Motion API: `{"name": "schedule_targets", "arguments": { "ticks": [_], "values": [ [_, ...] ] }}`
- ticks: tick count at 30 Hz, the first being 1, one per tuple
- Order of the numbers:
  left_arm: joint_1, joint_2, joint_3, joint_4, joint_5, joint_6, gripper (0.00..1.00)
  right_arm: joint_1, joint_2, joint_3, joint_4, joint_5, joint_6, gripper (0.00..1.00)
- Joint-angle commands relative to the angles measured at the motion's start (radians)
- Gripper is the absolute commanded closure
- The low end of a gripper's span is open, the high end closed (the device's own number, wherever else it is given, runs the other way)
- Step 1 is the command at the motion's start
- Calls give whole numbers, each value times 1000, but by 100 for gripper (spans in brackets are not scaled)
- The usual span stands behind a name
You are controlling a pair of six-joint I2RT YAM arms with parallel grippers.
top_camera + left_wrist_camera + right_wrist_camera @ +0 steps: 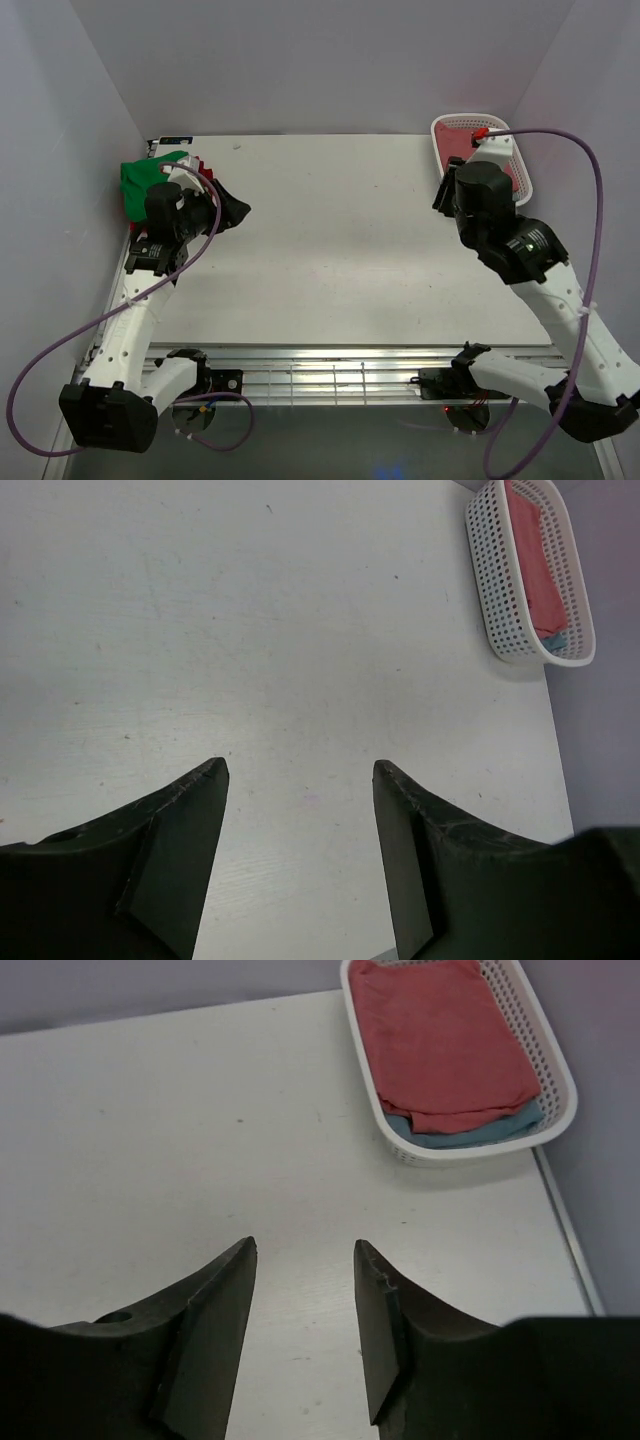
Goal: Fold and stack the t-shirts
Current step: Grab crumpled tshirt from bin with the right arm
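Two shirts lie folded in the basket (562, 1088), pinkish-red (445, 1040) over grey-blue (470, 1133); green (140, 182) and dark red (206, 174) are already folded; both arms' jaws parted, empty.

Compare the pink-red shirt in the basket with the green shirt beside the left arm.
The pink-red shirt lies folded flat; the green shirt is folded too. The pink-red shirt sits inside the white basket at the far right; the green shirt lies on the table at its far left corner. Both are plain shirts.
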Motion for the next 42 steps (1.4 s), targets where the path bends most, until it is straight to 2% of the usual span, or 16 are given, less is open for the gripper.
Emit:
{"name": "schedule_targets", "arguments": {
  "ticks": [1,6,9,14,18,25,42],
  "values": [
    [-4,-33,-3,23,42,-15,30,-74,118,-53,101,29,-95,48],
    [-4,-53,-30,6,37,-28,27,-255,287,-152,387,-141,-210,42],
    [-4,-79,-53,-6,24,-28,26,-416,427,-91,406,-328,-192,42],
    [-4,-101,-81,-24,-13,-9,25,-560,657,66,412,-429,-193,45],
    [-4,-95,-86,-25,-24,-10,24,-608,790,219,411,-513,-205,46],
    [-4,-62,-76,-24,-35,-2,24,-626,984,354,406,-599,-176,48],
    [-4,-35,-79,-34,-61,22,23,-668,1108,370,420,-603,-153,51]
  ]
}}
